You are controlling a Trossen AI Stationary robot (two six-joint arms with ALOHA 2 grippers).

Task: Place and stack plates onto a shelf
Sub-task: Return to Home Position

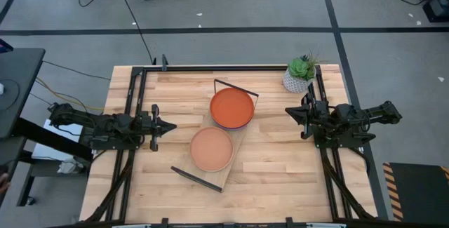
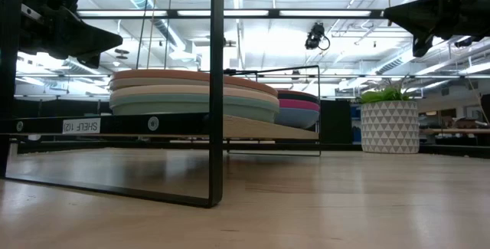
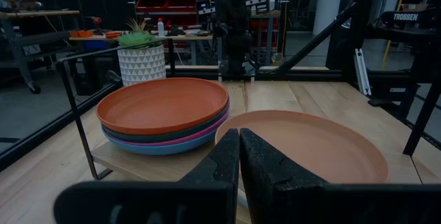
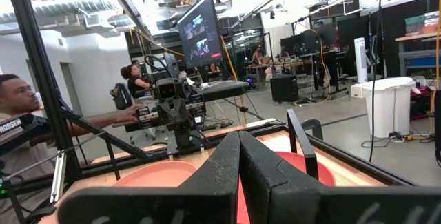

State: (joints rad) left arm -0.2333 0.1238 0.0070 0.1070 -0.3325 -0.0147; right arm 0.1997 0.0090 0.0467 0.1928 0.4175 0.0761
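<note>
The light-wood shelf [image 1: 237,138] with black wire end frames lies aslant in the table's middle. Two plate stacks rest on it: one topped by the orange plate [image 1: 231,108] at its far end, one topped by the peach plate [image 1: 211,149] at its near end. In the low view the near stack [image 2: 191,92] shows peach, cream, grey and teal rims; the far stack [image 2: 298,105] shows pink and blue. My left gripper [image 1: 172,125] hovers shut left of the shelf. My right gripper [image 1: 287,110] hovers shut to its right. Neither touches anything.
A white patterned plant pot [image 1: 299,77] stands at the table's far right corner. Black rails [image 1: 224,66] run along the table's edges. Bare tabletop lies on both sides of the shelf. People sit at desks in the room beyond, seen in the right wrist view.
</note>
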